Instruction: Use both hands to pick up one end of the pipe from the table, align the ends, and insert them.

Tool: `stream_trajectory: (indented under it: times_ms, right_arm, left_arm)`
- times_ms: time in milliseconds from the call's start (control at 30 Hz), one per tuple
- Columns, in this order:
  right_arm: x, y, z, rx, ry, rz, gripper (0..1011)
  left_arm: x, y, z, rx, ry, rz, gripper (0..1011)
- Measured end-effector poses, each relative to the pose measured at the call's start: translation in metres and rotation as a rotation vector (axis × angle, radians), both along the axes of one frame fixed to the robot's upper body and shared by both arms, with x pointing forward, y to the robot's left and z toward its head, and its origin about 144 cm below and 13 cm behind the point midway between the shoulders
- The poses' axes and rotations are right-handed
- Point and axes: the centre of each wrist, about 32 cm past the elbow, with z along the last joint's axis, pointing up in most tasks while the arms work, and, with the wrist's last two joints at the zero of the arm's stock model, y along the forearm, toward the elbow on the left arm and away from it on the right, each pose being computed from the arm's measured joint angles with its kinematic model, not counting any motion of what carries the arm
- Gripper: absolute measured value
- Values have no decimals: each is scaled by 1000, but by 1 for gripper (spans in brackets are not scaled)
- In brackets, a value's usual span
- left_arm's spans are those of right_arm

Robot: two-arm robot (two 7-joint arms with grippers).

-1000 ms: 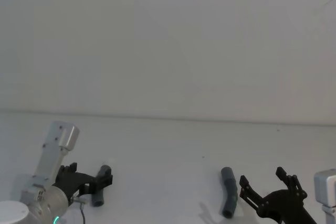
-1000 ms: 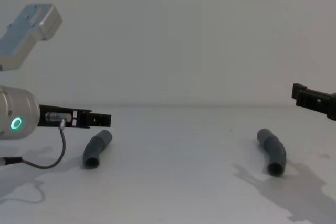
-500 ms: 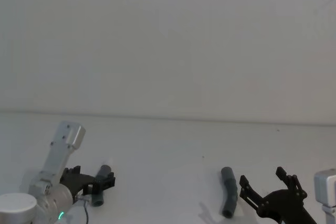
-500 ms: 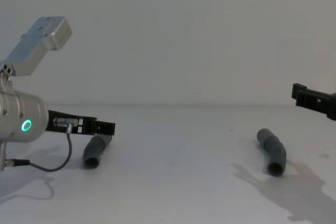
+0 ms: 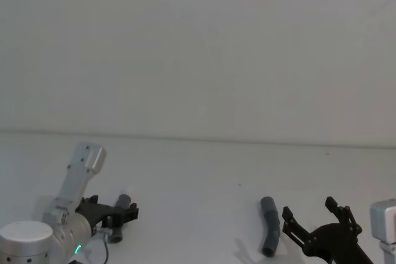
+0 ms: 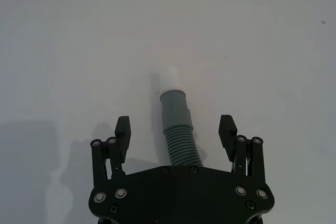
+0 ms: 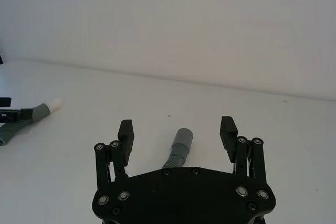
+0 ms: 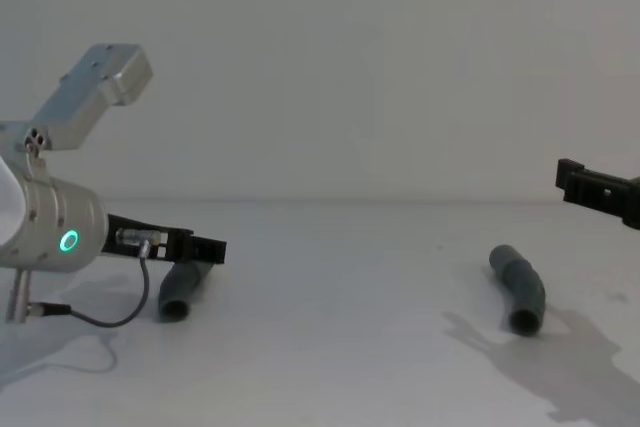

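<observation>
— Dark grey is seen on both hose pieces, is it not?
— It is. The left hose piece is ribbed along its middle, with a smooth collar and a white plug tip at its far end. The right hose piece is bent at the middle, and its round socket mouth is turned toward the chest camera.
— Where are they laid?
— Both are laid flat on the off-white table, well apart, one at the robot's left and one at its right.
— How is the left gripper placed?
— It is set low over the left hose piece, at the ribbed part. Its fingers are spread wide, one on each side of the hose, and no contact is seen. A green ring is lit on the arm behind it.
— And the right gripper?
— It is spread wide as well, and nothing is held in it. In the chest view it is seen at the right edge, above the table and higher than the right hose piece. From its wrist camera that piece is seen beyond and between the fingers, apart from them.
</observation>
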Motion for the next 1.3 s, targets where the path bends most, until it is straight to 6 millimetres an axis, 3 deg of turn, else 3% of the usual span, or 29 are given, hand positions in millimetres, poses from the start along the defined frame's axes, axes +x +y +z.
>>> stream_trajectory:
  times_ms: [1300]
  right_arm:
    - [0, 0, 0, 0, 0, 0, 1000]
  left_arm:
    - [15, -11, -10, 2, 62, 27, 989]
